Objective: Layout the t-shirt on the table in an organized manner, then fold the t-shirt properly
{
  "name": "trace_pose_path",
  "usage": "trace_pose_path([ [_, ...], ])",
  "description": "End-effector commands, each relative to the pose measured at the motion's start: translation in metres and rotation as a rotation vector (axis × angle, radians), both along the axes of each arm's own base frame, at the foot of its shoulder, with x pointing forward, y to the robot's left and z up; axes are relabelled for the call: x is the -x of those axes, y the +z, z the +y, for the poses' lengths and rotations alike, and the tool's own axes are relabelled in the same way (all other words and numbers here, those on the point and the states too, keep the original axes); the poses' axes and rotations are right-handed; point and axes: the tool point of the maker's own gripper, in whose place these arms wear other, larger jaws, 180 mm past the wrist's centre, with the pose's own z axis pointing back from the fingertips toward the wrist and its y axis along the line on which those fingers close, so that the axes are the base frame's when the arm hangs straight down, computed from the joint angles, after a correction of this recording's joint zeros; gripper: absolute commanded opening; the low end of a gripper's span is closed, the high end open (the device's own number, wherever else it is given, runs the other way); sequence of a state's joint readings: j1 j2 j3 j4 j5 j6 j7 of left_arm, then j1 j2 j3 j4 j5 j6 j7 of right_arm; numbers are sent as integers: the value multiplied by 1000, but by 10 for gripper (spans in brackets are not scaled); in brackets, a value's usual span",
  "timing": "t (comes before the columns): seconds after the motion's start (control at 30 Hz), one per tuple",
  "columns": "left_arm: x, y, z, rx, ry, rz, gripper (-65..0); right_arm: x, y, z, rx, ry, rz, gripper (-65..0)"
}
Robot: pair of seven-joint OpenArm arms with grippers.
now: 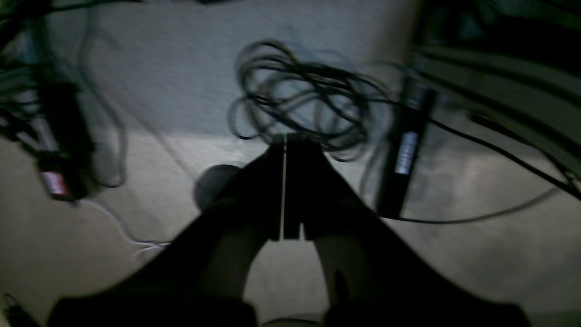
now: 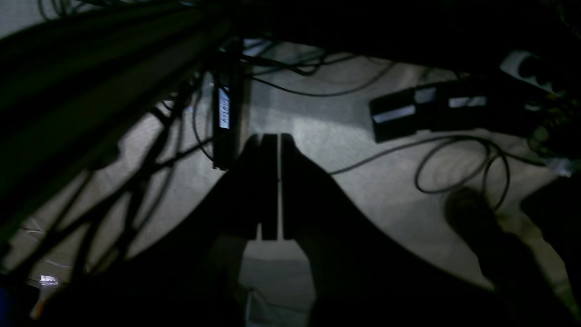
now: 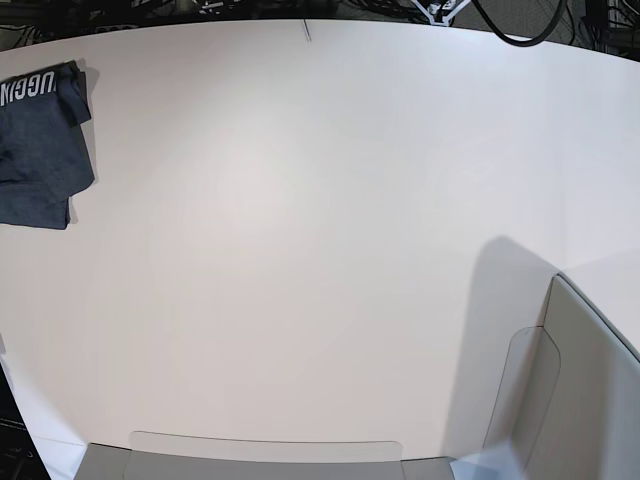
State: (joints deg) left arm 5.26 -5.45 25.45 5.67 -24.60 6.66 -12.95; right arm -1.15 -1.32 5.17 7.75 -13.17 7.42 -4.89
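The t-shirt lies folded at the far left edge of the table in the base view, dark navy-grey with white lettering showing at its top. Neither arm shows in the base view. In the left wrist view my left gripper is shut and empty, over a dim carpeted floor with cables. In the right wrist view my right gripper is shut and empty, also over the floor under the table. The t-shirt is out of both wrist views.
Grey translucent panels stand at the table's front and right edges. A coil of black cable and a black power brick lie on the floor. More power bricks and cables lie in the right wrist view.
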Motion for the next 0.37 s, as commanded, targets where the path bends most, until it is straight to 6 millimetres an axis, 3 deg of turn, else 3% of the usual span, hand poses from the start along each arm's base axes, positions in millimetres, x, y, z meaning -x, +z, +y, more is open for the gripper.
trace_pose_path([
  [0.0,-8,1,2,-8,-2,-24,-650,-1,0,8,-17,-8,-5,-650],
  [0.33,-8,-1,-17,20,0,-27,-650,-2,1,9,-18,-8,-7,-650],
])
